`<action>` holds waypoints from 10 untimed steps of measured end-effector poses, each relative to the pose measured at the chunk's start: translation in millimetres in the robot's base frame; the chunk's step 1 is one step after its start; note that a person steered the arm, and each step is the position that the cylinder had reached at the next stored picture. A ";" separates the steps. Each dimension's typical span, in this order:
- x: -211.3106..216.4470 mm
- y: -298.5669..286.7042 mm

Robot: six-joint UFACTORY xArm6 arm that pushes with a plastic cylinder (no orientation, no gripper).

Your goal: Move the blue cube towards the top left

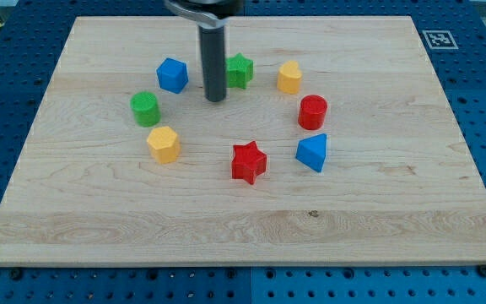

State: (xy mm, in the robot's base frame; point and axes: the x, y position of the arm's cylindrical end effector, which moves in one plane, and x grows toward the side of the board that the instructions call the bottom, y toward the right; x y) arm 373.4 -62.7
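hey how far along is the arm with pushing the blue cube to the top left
Nothing looks done yet: the blue cube sits in the ring of blocks, just above the green cylinder. In hand: my tip stands to the cube's right and slightly below, apart from it, beside the green star. Left: make contact, then push it up and left.

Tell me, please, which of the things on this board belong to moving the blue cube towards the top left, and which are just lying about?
Part of the job:
blue cube
my tip, just to the cube's right in the view, apart from it

Just lying about:
green star
green cylinder
yellow hexagonal block
red star
blue wedge
red cylinder
second yellow block
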 end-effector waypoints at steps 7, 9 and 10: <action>-39.0 -126.2; -80.7 -132.4; -85.2 -132.4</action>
State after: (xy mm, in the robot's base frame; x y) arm 288.2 -195.1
